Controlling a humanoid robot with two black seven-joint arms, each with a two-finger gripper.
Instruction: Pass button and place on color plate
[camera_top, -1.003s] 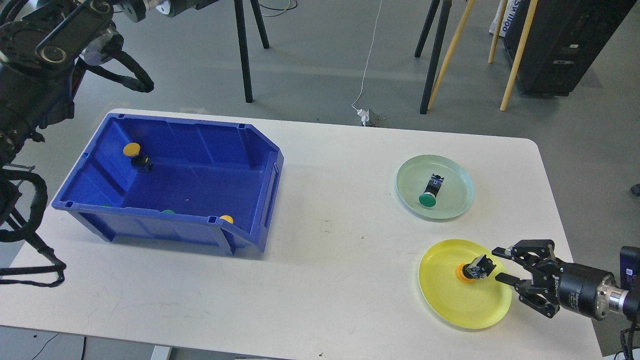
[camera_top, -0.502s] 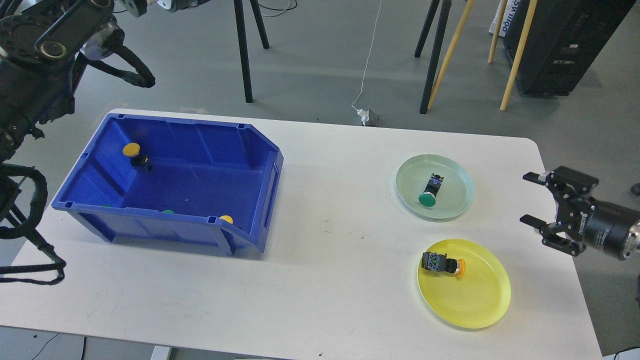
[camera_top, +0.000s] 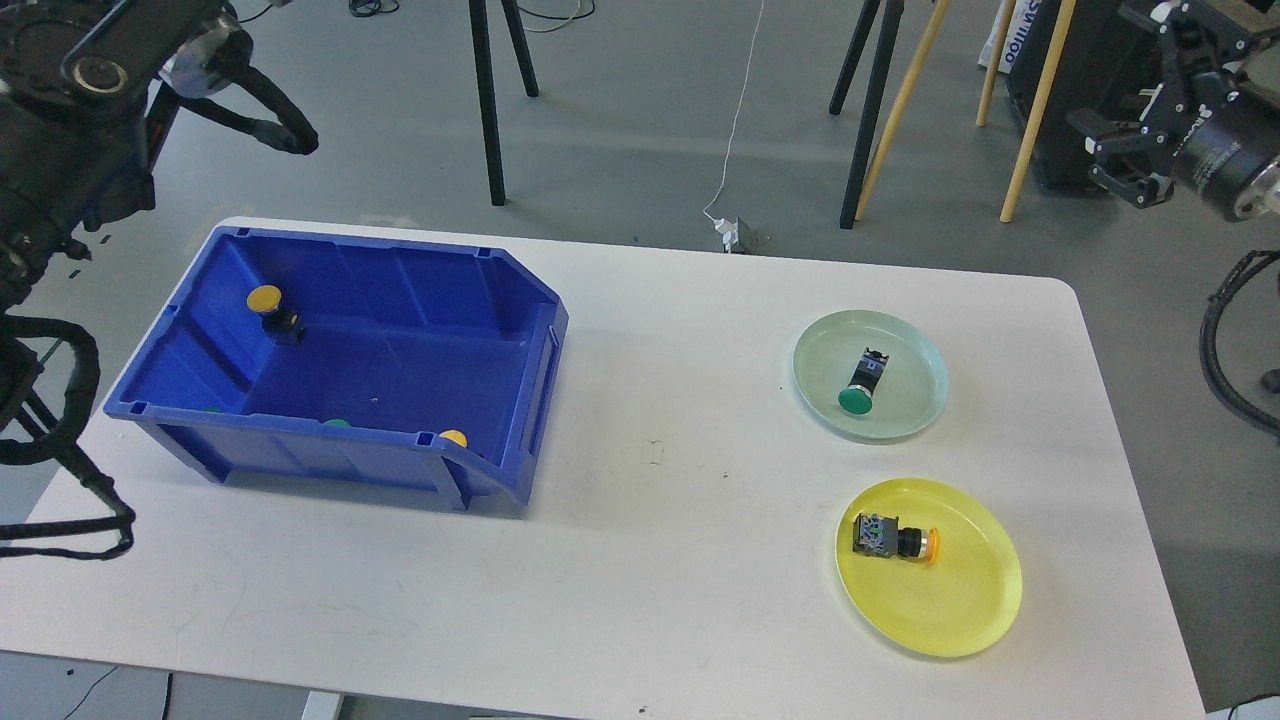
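Observation:
A yellow-capped button (camera_top: 897, 541) lies on its side on the yellow plate (camera_top: 960, 610), near the plate's left rim. A green-capped button (camera_top: 861, 384) lies on the pale green plate (camera_top: 915, 350). My right gripper (camera_top: 1115, 70) is open and empty, raised high at the top right, far above and behind the plates. The blue bin (camera_top: 540, 340) at the left holds a yellow button (camera_top: 268, 305) at its back; a second yellow cap (camera_top: 453, 438) and a green cap (camera_top: 337, 423) show by its front wall. My left gripper is out of view; only its arm shows at the top left.
The white table (camera_top: 680, 520) spans the view, with the bin at the left and both plates at the right. Tripod legs (camera_top: 487, 100) and wooden poles (camera_top: 900, 100) stand on the floor behind the table.
My right gripper let go of the yellow button on the yellow plate, then rose up and back to the top right. The button turned over and settled on its side.

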